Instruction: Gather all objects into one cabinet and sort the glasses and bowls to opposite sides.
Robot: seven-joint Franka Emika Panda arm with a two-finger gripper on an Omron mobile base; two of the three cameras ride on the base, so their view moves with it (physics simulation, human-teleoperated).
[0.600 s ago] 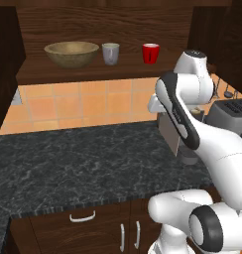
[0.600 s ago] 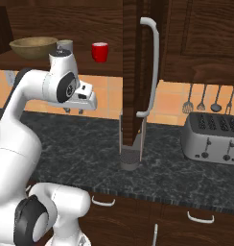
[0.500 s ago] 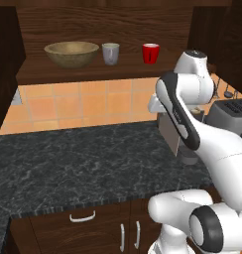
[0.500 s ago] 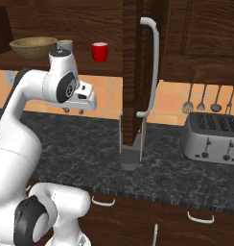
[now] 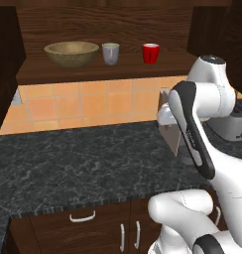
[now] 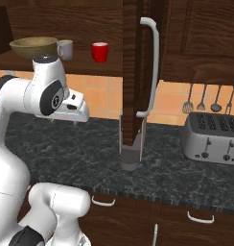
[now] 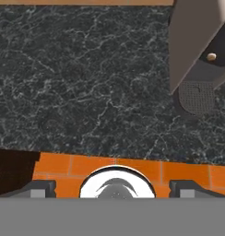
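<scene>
Tan bowls: one [image 5: 72, 53], on the open cabinet shelf [image 5: 93, 73].
Grey cups: one [image 5: 111, 53].
Red cups: one [image 5: 151, 53].
Toasters: one [image 6: 212, 138], with four slots on top.
Hanging utensils: four [image 6: 208, 100], in a row on the wall.
Long bar handles on the cabinet door: one [image 6: 151, 67].

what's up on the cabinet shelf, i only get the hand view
Observer: a tan bowl, a grey cup and a red cup stand in a row on the shelf, with the bowl at the left.
Operator: where's the door
Observer: one cabinet door stands swung out, edge-on in the right base view, its silver handle right of the red cup.
Operator: what else is on the counter
Observer: a toaster sits at the far right of the counter, under hanging utensils.
</scene>
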